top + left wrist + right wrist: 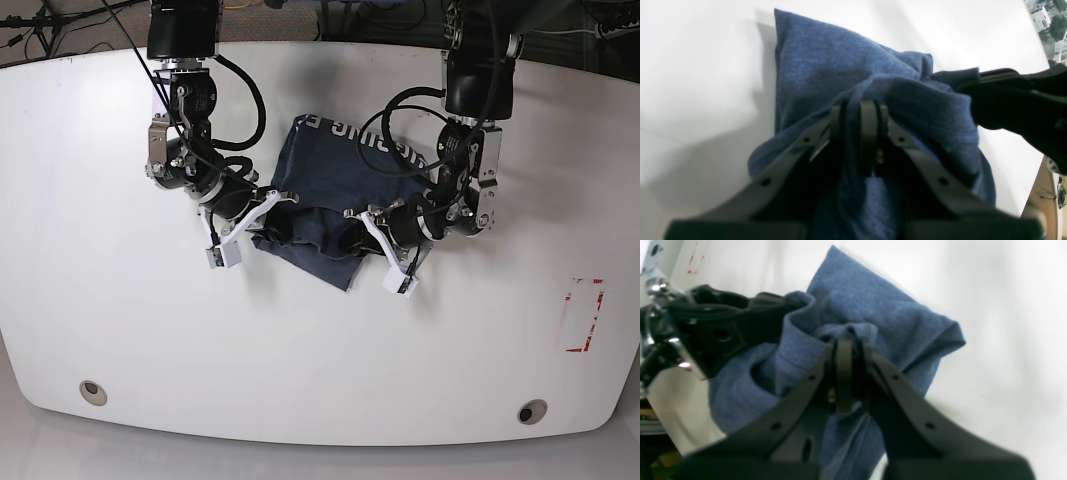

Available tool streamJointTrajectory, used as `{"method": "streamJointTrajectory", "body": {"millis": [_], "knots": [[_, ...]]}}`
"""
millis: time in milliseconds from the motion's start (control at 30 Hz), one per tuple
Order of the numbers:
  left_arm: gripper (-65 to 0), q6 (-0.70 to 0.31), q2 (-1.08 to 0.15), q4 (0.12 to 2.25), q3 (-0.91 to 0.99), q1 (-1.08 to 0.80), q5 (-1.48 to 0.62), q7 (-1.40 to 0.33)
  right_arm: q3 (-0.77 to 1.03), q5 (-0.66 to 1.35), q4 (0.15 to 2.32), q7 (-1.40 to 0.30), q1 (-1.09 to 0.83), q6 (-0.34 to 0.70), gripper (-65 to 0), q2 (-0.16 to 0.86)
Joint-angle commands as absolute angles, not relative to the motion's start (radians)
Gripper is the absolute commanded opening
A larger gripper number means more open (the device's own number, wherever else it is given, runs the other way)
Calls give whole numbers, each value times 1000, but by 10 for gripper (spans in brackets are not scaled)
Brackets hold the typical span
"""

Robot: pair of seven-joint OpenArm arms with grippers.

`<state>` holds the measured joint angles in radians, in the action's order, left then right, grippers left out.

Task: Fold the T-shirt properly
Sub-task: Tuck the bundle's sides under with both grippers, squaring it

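1. The T-shirt (325,195) sits bunched mid-counter (120,320), a bit toward the far side, with white lettering on its far edge.
2. The left fingers (858,111) are clamped on a fold of the shirt.
3. The right fingers (848,346) pinch a fold too, just beside the left ones.

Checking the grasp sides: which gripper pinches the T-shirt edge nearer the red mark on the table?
The left gripper, on the base view's right, shut on the T-shirt; the right gripper grips the far side from the red mark.

White table (300,380), red markings (583,315)
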<state>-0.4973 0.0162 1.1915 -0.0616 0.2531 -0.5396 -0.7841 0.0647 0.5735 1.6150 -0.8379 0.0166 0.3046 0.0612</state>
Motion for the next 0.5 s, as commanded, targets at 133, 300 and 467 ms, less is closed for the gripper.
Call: {"method": "streamJointTrajectory", "body": {"millis": [133,300,467], "knots": [[-601,-470,-8,1386,1,203,-562,-799,65,590,1764,-877,21,314,-650,64],[-601,-452,-8,1492,33,165,-562,-854,65,590,1834,-906,16,314,-650,62],[-601,-452,-8,1558,77,156,-562,-891,65,590,1876,-914,18,314,-650,64]]}}
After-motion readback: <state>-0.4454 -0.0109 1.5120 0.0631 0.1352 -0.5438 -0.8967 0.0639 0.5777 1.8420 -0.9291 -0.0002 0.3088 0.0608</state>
